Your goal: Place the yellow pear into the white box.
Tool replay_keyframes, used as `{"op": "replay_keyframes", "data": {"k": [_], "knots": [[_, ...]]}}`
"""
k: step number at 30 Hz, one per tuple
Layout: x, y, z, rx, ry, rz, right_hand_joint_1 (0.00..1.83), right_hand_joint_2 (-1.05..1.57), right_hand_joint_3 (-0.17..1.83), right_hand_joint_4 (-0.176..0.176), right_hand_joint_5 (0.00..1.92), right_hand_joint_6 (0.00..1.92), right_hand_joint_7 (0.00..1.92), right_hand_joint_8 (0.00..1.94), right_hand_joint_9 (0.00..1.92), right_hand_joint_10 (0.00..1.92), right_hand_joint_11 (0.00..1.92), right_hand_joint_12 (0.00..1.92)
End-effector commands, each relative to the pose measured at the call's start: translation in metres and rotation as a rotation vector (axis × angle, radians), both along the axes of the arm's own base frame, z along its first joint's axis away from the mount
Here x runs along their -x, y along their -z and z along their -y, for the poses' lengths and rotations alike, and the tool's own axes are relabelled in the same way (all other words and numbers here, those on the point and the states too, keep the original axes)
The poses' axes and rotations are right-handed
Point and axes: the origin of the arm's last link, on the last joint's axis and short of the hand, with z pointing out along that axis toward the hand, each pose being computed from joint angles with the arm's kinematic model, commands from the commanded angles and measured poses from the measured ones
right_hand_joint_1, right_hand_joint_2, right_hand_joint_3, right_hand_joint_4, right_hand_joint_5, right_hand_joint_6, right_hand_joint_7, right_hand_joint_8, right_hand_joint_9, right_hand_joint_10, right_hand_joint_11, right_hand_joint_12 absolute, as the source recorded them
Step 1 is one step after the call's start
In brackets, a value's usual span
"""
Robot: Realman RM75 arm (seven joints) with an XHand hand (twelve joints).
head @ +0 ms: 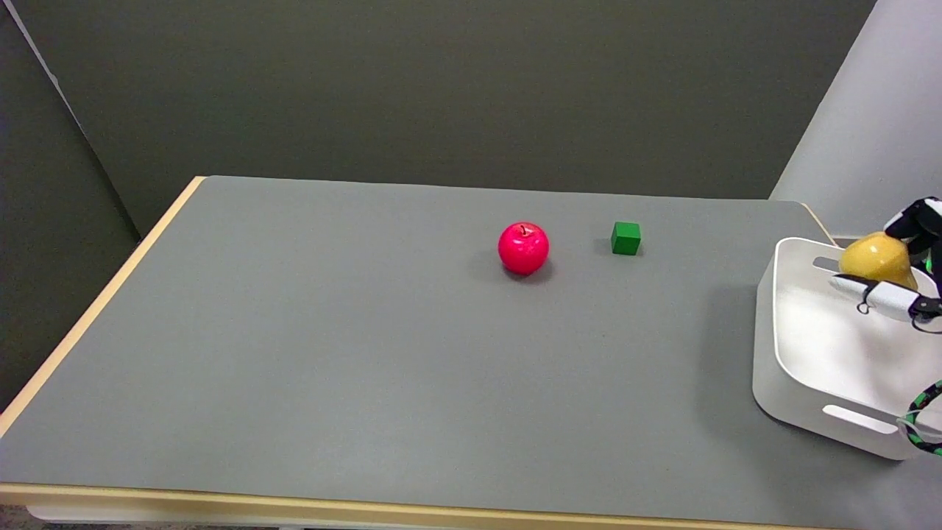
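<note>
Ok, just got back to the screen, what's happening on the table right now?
The right robot hand holds the pear over the far side of the white box at the table's right edge. The pear is not yet released, and whether it touches the box floor can't be told. A red apple and a green cube sit untouched near the middle of the grey table.
</note>
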Motion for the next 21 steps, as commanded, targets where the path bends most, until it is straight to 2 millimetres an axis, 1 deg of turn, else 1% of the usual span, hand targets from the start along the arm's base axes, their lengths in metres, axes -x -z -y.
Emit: {"op": "replay_keyframes", "data": {"k": [1, 2, 4, 5, 6, 8, 9, 11, 13, 15, 19, 21], "knots": [[0.013, 0.001, -0.021, 0.024, 0.016, 0.023, 1.27, 1.09, 0.32, -0.115, 0.59, 1.56, 0.82, 1.37, 0.76, 1.49, 0.79, 1.92], [0.015, 0.003, -0.021, 0.020, -0.001, 0.035, 1.16, 1.06, 0.44, -0.055, 0.60, 1.58, 0.83, 1.41, 0.76, 1.50, 0.77, 1.92], [0.016, 0.005, -0.022, 0.015, -0.036, 0.065, 1.16, 1.12, 0.29, -0.056, 0.61, 1.53, 0.85, 1.33, 0.78, 1.33, 0.61, 1.92], [0.017, 0.006, -0.023, 0.011, -0.050, 0.071, 0.97, 0.97, 0.55, -0.007, 0.50, 1.24, 0.72, 1.04, 0.66, 1.23, 0.51, 1.90], [0.019, 0.007, -0.023, 0.008, -0.050, 0.071, 0.71, 0.77, 0.90, 0.058, 0.35, 0.87, 0.56, 0.67, 0.51, 1.13, 0.41, 1.87], [0.020, 0.009, -0.022, 0.002, -0.049, 0.070, 0.61, 0.72, 0.91, 0.065, 0.29, 0.62, 0.40, 0.49, 0.35, 0.93, 0.40, 1.66], [0.021, 0.010, -0.022, -0.002, -0.048, 0.068, 0.58, 0.72, 0.90, 0.066, 0.27, 0.56, 0.35, 0.43, 0.29, 0.85, 0.36, 1.57], [0.021, 0.011, -0.023, -0.005, -0.051, 0.064, 0.53, 0.71, 0.91, 0.066, 0.26, 0.51, 0.29, 0.38, 0.22, 0.75, 0.28, 1.46], [0.021, 0.012, -0.023, -0.010, -0.057, 0.059, 0.49, 0.67, 0.99, 0.066, 0.25, 0.53, 0.26, 0.39, 0.21, 0.72, 0.26, 1.43], [0.021, 0.014, -0.025, -0.017, -0.063, 0.046, 0.47, 0.66, 0.99, 0.065, 0.25, 0.52, 0.25, 0.38, 0.19, 0.71, 0.24, 1.41], [0.025, 0.020, -0.027, -0.063, -0.102, 0.064, 0.46, 0.66, 0.98, 0.060, 0.26, 0.52, 0.28, 0.39, 0.20, 0.73, 0.29, 1.48], [0.023, 0.023, -0.028, -0.095, -0.145, 0.083, 0.43, 0.66, 0.98, 0.058, 0.26, 0.52, 0.28, 0.39, 0.20, 0.73, 0.25, 1.44]]}}
